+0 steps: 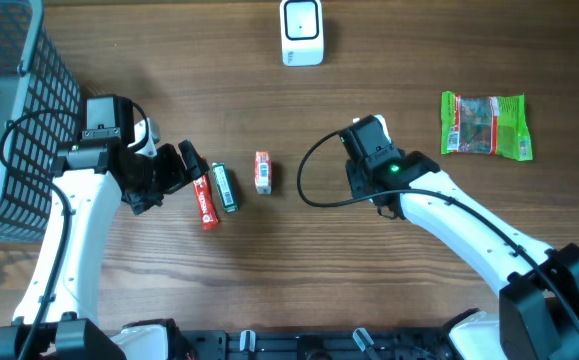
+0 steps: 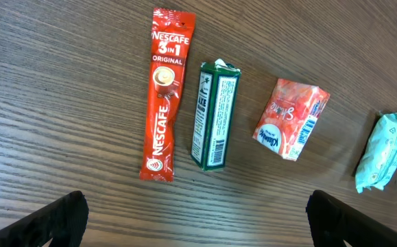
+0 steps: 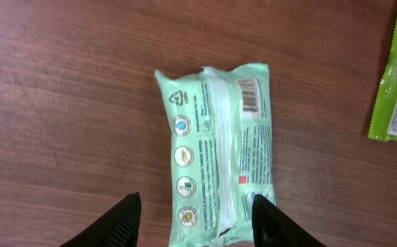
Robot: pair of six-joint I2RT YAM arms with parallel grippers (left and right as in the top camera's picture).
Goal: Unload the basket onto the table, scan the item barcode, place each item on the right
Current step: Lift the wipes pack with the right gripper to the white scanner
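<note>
Straddling a mint-green pack (image 3: 219,151), the right gripper (image 3: 197,204) is seen with fingers apart, bare wood showing beside 1 of them; nothing is clamped. The pack's barcode (image 3: 250,96) is shown only by the right wrist view; from overhead the pack is hidden beneath the arm, right of centre on the table (image 1: 269,260). The left gripper (image 2: 195,204) is held wide apart near 3 items in a row: red coffee sachet (image 2: 165,96), green box (image 2: 214,113), orange packet (image 2: 291,118). A white scanner (image 1: 301,32), caught overhead alone, is placed at the far edge.
</note>
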